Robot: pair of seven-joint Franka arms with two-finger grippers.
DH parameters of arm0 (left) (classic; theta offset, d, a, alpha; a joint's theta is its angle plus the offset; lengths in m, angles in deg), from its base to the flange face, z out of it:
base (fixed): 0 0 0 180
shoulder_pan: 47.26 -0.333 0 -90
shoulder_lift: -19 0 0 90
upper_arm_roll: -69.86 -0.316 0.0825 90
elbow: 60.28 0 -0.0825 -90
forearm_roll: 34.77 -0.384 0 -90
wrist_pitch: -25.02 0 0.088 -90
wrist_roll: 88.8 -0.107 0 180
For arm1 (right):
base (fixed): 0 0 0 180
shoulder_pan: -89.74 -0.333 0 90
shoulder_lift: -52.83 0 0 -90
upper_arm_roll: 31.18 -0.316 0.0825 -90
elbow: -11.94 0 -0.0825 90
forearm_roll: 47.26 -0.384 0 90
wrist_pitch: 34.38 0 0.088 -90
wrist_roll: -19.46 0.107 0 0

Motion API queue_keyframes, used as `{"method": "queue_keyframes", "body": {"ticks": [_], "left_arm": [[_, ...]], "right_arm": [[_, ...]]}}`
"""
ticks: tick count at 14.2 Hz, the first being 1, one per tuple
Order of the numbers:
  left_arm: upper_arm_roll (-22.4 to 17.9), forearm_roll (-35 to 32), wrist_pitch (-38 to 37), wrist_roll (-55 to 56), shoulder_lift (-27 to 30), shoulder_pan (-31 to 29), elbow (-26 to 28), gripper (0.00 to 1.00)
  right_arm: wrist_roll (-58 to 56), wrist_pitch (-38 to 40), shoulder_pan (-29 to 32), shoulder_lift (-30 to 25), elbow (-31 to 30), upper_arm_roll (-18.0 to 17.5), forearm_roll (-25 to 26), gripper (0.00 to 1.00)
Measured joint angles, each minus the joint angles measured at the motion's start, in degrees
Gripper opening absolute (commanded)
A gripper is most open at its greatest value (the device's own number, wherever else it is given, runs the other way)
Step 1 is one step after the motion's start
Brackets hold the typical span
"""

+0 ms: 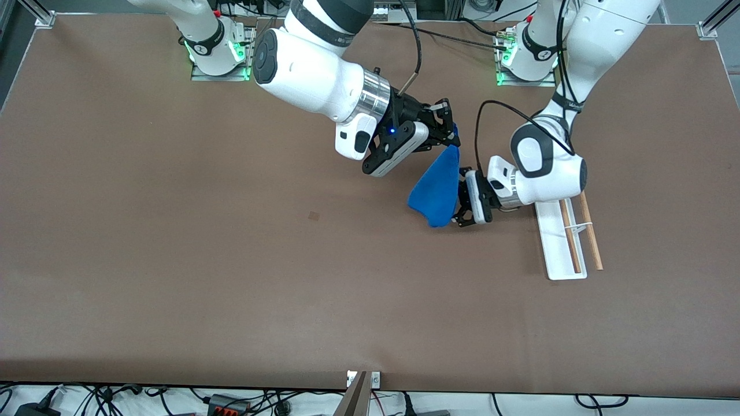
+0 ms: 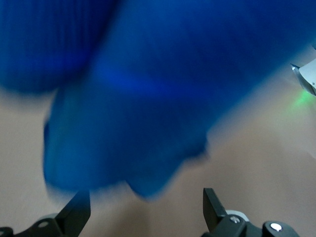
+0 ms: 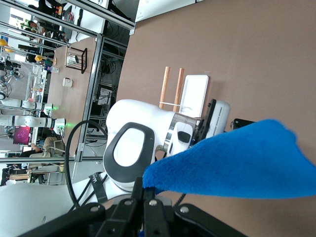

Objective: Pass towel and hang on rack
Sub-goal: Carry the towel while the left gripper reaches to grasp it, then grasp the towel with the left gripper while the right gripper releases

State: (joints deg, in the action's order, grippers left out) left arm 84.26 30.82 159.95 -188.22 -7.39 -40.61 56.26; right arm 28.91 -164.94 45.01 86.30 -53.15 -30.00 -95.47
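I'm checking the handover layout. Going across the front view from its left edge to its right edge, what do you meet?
Right gripper, shut on the towel's top corner → towel hanging below it → left gripper, open beside the towel → rack.

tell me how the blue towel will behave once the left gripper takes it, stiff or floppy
Probably floppy: the blue towel sags in a loose fold below the shut right gripper. Likely light, since one pinched corner carries it. It may swing or bunch as the open left gripper closes.

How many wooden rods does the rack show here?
2. Both rods lie parallel on the rack at the left arm's end of the table, partly hidden under that arm.
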Motion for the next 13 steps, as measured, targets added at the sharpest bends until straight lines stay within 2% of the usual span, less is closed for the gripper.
{"method": "queue_keyframes", "body": {"ticks": [5,8,9,11,12,13], "left_arm": [[0.7,2.8,0.5,-2.7,-0.3,2.3,-0.9,1.0],[0.7,4.5,0.6,-4.2,-0.9,3.2,-1.0,0.89],[0.7,4.5,0.6,-4.3,-1.0,3.4,-1.3,0.82],[0.7,4.5,0.7,-4.6,-1.3,3.5,-1.8,0.47],[0.7,4.5,0.7,-4.7,-1.4,3.5,-2.2,0.23],[0.7,4.5,0.7,-4.9,-1.6,3.6,-2.6,0.08]], "right_arm": [[0.0,0.0,0.0,0.0,0.0,0.0,0.0,0.0],[0.0,0.0,-0.1,0.0,-0.1,0.0,0.0,0.0],[0.0,0.0,-0.1,0.1,-0.2,0.0,0.0,0.0],[0.0,0.0,-0.1,0.2,-0.3,0.1,0.0,0.0],[0.0,0.0,-0.1,0.3,-0.3,0.1,0.0,0.0],[0.0,0.0,-0.1,0.3,-0.3,0.1,0.0,0.0]]}}
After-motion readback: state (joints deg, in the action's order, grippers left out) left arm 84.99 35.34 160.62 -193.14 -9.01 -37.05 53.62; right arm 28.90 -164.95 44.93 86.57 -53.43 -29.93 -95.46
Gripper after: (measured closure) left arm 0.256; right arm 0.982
